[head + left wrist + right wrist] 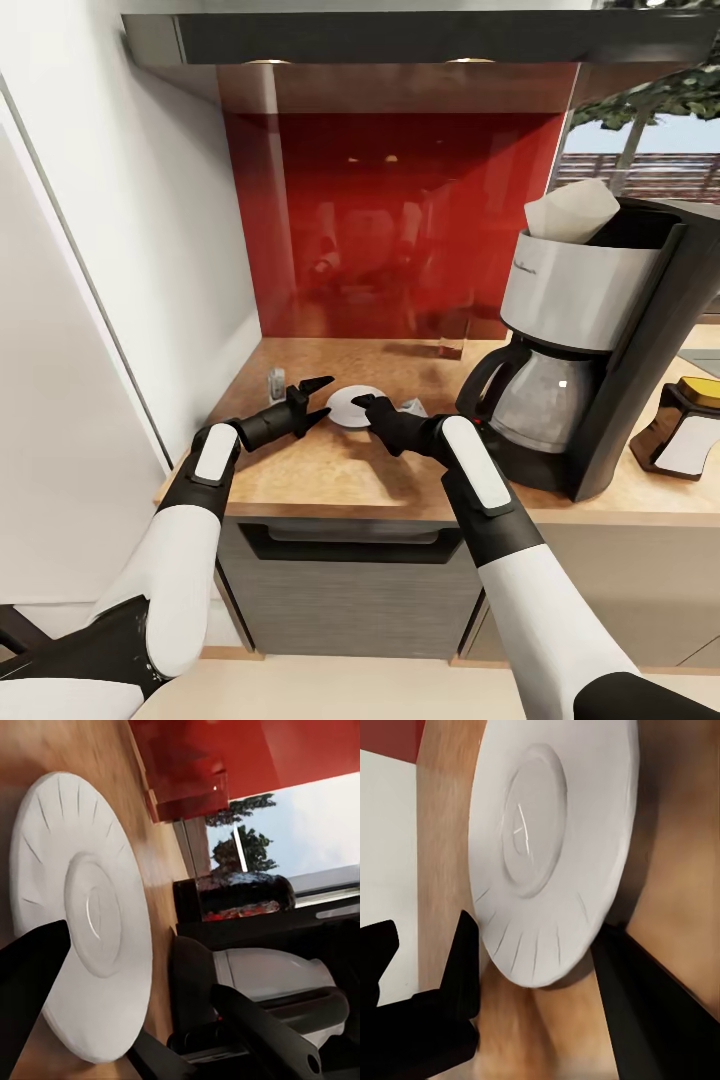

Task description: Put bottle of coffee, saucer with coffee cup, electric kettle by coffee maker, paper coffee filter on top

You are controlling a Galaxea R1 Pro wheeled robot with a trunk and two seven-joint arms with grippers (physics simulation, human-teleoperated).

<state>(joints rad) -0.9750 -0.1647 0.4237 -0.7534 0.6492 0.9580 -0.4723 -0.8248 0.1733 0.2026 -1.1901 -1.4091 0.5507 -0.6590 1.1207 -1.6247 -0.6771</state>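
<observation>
The white saucer point(348, 405) lies flat on the wooden countertop point(330, 470), left of the coffee maker point(590, 350). A paper filter point(572, 212) sits in the top of the coffee maker. My left gripper point(322, 398) is open at the saucer's left rim, its fingers point(30, 997) spread beside the saucer point(82, 907). From the right, my right gripper point(368, 410) reaches the saucer point(555, 840) and stands open; one of its fingers point(652, 1012) lies under the rim. The coffee bottle point(685, 430) stands on the counter right of the coffee maker. Kettle and cup are out of view.
A small glass jar point(276, 382) stands left of the left gripper. A glass point(450, 346) sits at the red backsplash point(400, 220). A pale object point(412, 405) is half hidden behind the right gripper. A white wall point(120, 300) bounds the counter's left end.
</observation>
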